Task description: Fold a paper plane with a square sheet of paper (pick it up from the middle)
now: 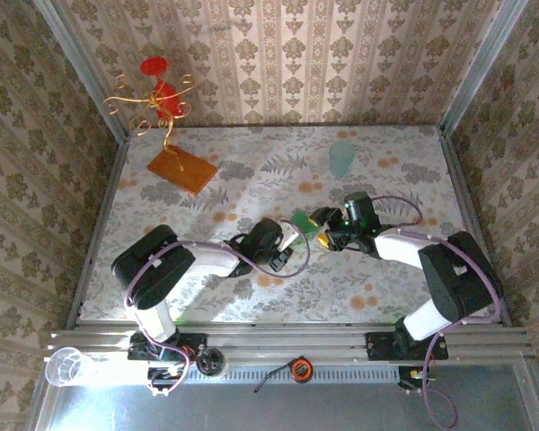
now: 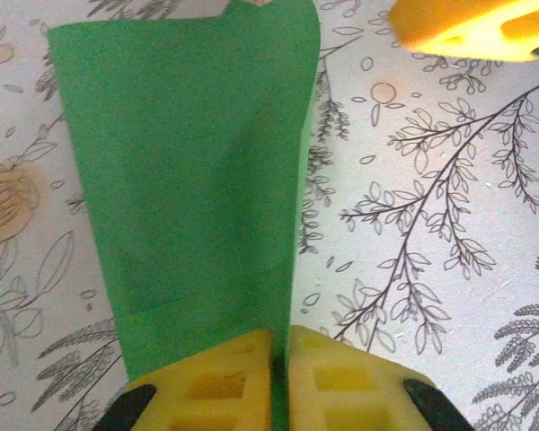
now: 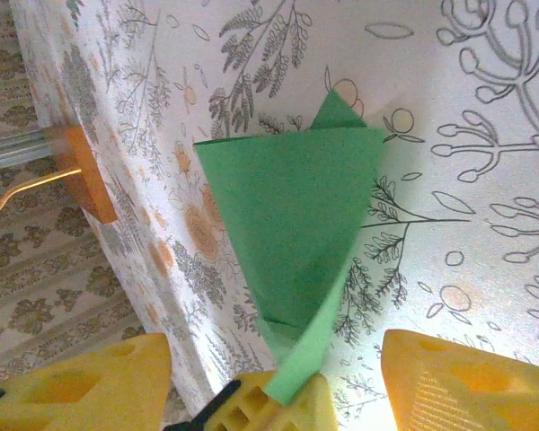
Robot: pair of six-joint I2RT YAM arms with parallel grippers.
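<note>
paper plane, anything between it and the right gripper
Only the left gripper. It is shut on the near end of the paper plane, and in the right wrist view that pinch sits in the gap of the open right gripper. Nothing else visible stands between them.

On the table [image 1: 269, 148], the left claw [image 1: 290, 235], right claw [image 1: 322, 224] and the paper plane [image 1: 302, 220] between them block the middle. The far centre lies open between the orange-brown board [image 1: 181, 169] with its wire ornament [image 1: 157, 94], far left, and a pale cup [image 1: 342, 159], far right
</note>
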